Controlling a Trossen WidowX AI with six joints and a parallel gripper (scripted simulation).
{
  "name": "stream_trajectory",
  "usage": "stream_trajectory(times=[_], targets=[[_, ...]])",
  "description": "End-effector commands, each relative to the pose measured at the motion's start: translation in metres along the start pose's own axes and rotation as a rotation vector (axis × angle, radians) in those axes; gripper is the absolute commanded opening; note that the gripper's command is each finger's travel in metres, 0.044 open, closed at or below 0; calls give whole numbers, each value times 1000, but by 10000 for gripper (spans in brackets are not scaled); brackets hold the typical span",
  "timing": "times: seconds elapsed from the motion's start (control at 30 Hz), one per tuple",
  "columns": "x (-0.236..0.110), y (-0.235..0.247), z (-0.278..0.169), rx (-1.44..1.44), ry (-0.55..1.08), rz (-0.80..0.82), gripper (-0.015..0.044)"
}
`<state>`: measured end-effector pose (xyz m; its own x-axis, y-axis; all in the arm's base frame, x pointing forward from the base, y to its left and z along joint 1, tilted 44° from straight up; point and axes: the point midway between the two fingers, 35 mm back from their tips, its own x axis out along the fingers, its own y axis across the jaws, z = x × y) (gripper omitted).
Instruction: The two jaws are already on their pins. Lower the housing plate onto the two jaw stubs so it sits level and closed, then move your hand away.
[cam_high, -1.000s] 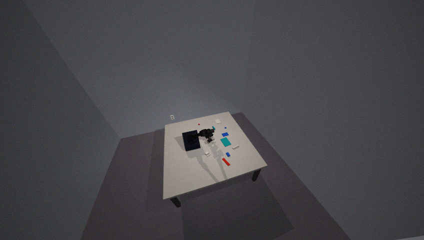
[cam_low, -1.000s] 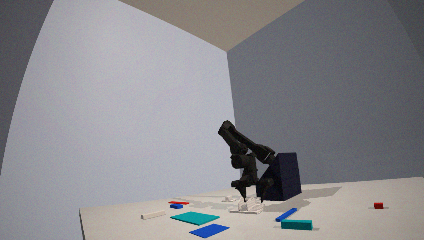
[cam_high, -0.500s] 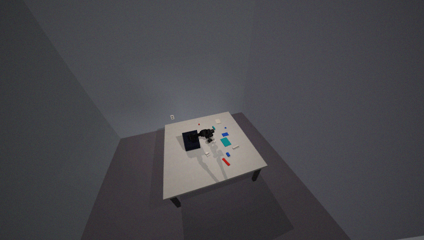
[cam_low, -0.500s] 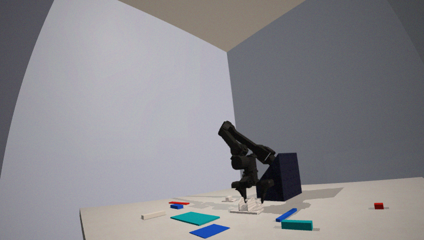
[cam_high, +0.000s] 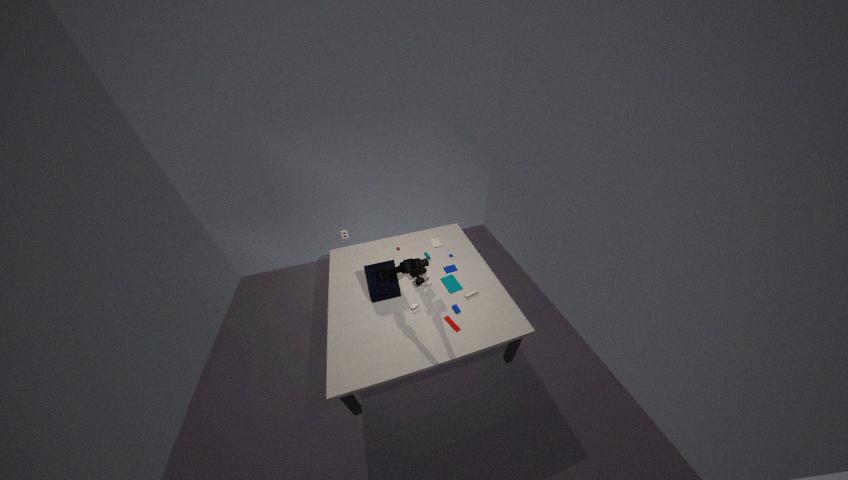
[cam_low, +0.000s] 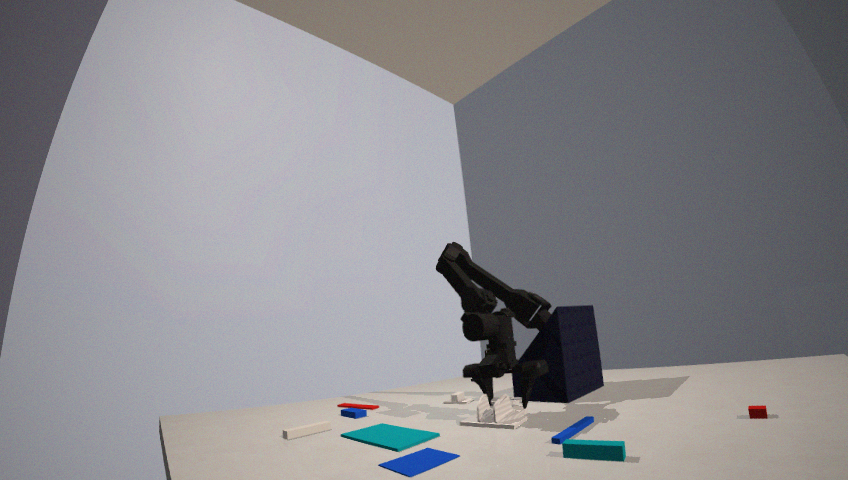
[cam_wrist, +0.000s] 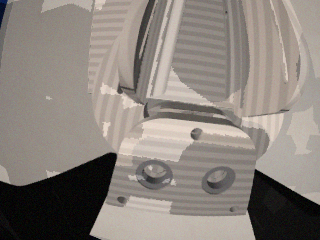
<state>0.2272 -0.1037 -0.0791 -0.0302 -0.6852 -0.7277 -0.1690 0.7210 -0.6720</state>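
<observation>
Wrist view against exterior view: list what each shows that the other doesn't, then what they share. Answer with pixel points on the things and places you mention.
Only wrist: the two ringed holes (cam_wrist: 139, 175) in the housing plate (cam_wrist: 185, 157).

Only exterior: the arm's upper links (cam_high: 411, 266) (cam_low: 502, 282), dark block (cam_high: 383, 291) (cam_low: 581, 356), small red block (cam_high: 398, 248) (cam_low: 757, 412) and teal sheet (cam_high: 451, 284) (cam_low: 389, 436).

Both: the hand's (cam_high: 421, 281) (cam_low: 508, 405) (cam_wrist: 184, 185) two dark fingers and the pale jaws (cam_low: 502, 410) (cam_wrist: 270, 65).
</observation>
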Motion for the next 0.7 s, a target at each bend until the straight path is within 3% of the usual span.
stream_trajectory(times=[0.0,0.67], targets=[[1,0,0,-4,1,-3,351],[6,0,-1,-2,1,-4,351]])
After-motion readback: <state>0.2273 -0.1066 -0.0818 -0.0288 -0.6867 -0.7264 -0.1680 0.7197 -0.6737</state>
